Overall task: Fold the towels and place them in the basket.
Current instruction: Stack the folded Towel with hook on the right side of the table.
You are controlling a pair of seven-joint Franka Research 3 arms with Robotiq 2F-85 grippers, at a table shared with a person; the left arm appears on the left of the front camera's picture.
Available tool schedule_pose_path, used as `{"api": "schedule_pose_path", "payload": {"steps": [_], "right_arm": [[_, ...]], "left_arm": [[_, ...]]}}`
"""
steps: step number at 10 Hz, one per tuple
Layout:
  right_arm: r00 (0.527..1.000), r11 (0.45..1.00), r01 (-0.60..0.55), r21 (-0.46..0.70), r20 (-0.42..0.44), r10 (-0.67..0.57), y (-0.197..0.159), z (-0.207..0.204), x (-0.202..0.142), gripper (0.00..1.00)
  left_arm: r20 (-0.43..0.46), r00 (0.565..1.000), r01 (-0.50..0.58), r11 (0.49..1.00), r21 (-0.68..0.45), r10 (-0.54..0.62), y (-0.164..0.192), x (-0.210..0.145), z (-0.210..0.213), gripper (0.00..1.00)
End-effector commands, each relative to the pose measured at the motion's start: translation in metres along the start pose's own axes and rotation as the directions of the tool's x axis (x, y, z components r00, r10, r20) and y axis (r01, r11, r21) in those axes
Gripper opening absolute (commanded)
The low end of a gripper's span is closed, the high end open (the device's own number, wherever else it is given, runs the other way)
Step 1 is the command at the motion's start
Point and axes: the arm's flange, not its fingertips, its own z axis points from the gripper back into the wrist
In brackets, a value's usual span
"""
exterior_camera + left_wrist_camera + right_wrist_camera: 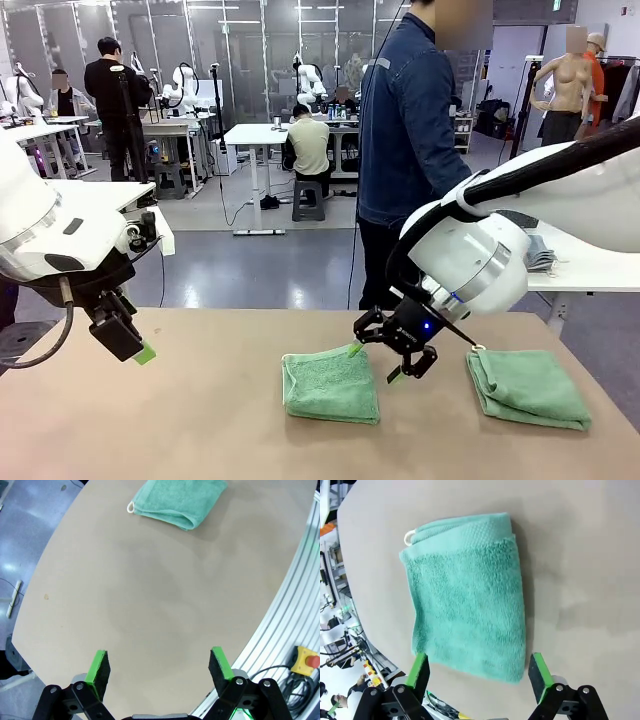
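Two mint-green towels lie folded on the tan table (200, 420): one in the middle (330, 385) and one at the right (525, 387), whose white loop sits at its far-left corner. My right gripper (375, 363) hovers open just above the middle towel's right edge. In the right wrist view that towel (470, 595) stretches away from the open gripper (479, 672), its near edge between the fingertips. My left gripper (140, 350) hangs open over the table's left part, far from both towels. Its wrist view shows a folded towel (177, 500) well beyond the gripper (160, 666). The basket is out of view.
A person in a denim jacket (410, 130) stands at the far side, hands not visible. A white side table (590, 265) with grey cloth stands at the right. Along the table's edge by the left arm run a metal rail (295, 595) and an emergency-stop button (306, 661).
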Motion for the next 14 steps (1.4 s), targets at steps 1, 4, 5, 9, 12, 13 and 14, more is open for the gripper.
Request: {"api": "schedule_pose_path", "payload": {"steps": [1,4,5,9,12,13,14], "right_arm": [[0.999,0.997,-0.048,0.063,0.029,0.046,-0.011,-0.018,0.009,1.0],[0.997,0.992,-0.075,0.101,0.036,0.071,-0.021,-0.037,0.013,1.0],[0.997,0.992,-0.072,0.102,0.03,0.069,-0.021,-0.041,0.014,1.0],[0.998,0.993,-0.061,0.099,0.011,0.06,-0.017,-0.055,0.019,1.0],[0.998,0.991,-0.066,0.117,0.027,0.063,-0.015,-0.055,0.018,0.0],[0.998,0.991,-0.064,0.117,0.027,0.061,-0.015,-0.055,0.018,0.34],[0.998,0.991,-0.063,0.118,0.026,0.06,-0.014,-0.055,0.018,0.0]], "left_arm": [[-0.001,1.0,-0.007,1.0,0.02,0.007,-0.001,0.002,-0.002,1.0],[-0.001,1.0,-0.007,1.0,0.02,0.007,-0.001,0.002,-0.002,1.0],[-0.001,1.0,-0.007,1.0,0.02,0.007,-0.001,0.002,-0.002,1.0],[-0.001,1.0,-0.007,1.0,0.02,0.007,-0.001,0.002,-0.002,1.0],[-0.001,1.0,-0.007,1.0,0.02,0.007,-0.001,0.002,-0.002,1.0],[-0.001,1.0,-0.007,1.0,0.02,0.007,-0.001,0.002,-0.002,1.0],[-0.001,1.0,-0.007,1.0,0.02,0.007,-0.001,0.002,-0.002,1.0]]}}
